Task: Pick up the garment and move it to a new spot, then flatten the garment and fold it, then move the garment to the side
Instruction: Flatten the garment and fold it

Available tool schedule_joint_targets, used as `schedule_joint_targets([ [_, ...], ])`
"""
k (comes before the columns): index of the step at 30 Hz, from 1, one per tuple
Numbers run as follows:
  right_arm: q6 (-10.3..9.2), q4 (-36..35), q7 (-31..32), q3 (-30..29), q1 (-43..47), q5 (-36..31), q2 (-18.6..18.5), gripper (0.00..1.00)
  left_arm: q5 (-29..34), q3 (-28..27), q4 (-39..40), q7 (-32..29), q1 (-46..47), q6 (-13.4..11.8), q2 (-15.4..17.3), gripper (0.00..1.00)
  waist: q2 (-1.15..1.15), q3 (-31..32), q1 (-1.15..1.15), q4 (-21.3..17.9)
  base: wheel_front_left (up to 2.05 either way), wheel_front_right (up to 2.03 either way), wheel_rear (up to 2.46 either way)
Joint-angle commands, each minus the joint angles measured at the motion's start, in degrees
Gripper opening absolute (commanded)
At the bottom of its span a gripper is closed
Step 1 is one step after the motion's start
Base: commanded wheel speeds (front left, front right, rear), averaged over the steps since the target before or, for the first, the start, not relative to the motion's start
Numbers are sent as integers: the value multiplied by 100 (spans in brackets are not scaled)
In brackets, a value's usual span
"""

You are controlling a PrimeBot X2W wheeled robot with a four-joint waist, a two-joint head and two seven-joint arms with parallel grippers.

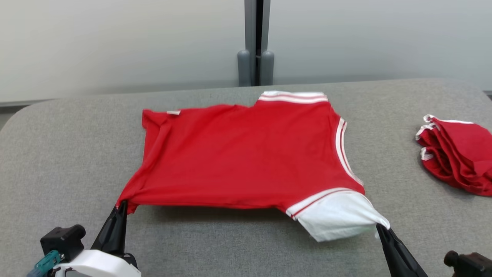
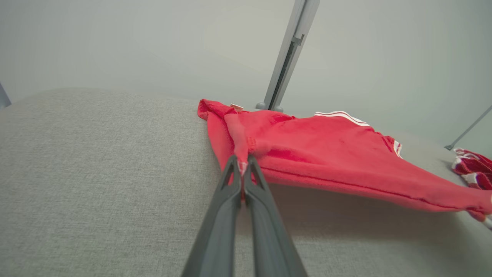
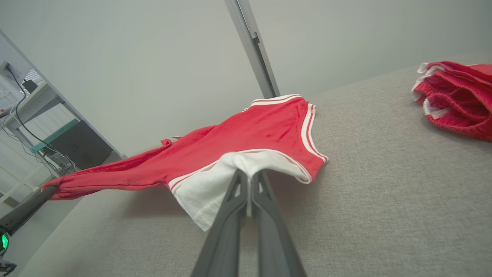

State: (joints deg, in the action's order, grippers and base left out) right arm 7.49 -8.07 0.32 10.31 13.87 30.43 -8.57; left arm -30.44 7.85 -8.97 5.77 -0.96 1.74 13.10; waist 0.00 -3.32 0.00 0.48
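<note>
The left gripper (image 1: 122, 204) is pinching the near left corner of the red shirt (image 1: 246, 154), and the right gripper (image 1: 379, 227) is pinching its white sleeve. The shirt's near edge is hanging taut above the grey worktop (image 1: 65, 154), mid-surface. A bunched red garment (image 1: 459, 154) is lying at the right edge.

I'm looking at a table (image 1: 57, 154) covered in grey woven fabric, with its far corners rounded. Behind it stand pale, frosted-looking wall panels (image 1: 115, 38), joined by a grey upright post (image 1: 256, 38) with two rounded feet. The light is soft and even, and shadows are faint. On the right wrist view, beyond the table's edge, I see a white shelf (image 3: 36, 102) trailing black cables (image 3: 16, 81), with a dark cabinet (image 3: 78, 144) beside it.
</note>
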Motion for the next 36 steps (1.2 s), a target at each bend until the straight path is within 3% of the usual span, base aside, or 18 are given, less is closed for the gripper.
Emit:
schedule_joint_targets([
  [1,-1,-202,154,-75,154,-96,25,0,-16,-38,255,-96,-134,-107,47,0,0,119,0,-54,0,0,0],
  [8,-1,-827,629,-269,406,-186,274,0,-14,-117,1257,-564,-595,-469,176,0,0,133,0,-44,0,0,0],
  [14,-1,-725,725,-293,104,-177,345,0,-82,12,1291,-963,-412,-575,153,0,0,-115,0,-4,0,0,0],
  [22,-1,-99,829,-303,-703,-100,245,0,-282,136,791,-1382,176,-544,46,0,0,-670,0,32,0,0,0],
  [33,-1,1449,559,-158,-2601,253,-179,0,-591,168,-248,-1571,1336,-161,9,0,0,-1354,0,102,0,0,0],
  [34,-1,1533,482,-119,-2725,285,-185,37,-615,144,-321,-1530,1403,-136,-1,37,0,-1388,0,103,0,0,0],
  [35,-1,1612,406,-97,-2850,282,-234,97,-610,120,-387,-1477,1465,-145,-10,100,0,-1430,0,104,0,0,0],
  [36,-1,1671,317,-76,-2936,364,-230,100,-607,112,-441,-1419,1509,-139,-26,100,0,-1466,0,111,0,0,0],
])
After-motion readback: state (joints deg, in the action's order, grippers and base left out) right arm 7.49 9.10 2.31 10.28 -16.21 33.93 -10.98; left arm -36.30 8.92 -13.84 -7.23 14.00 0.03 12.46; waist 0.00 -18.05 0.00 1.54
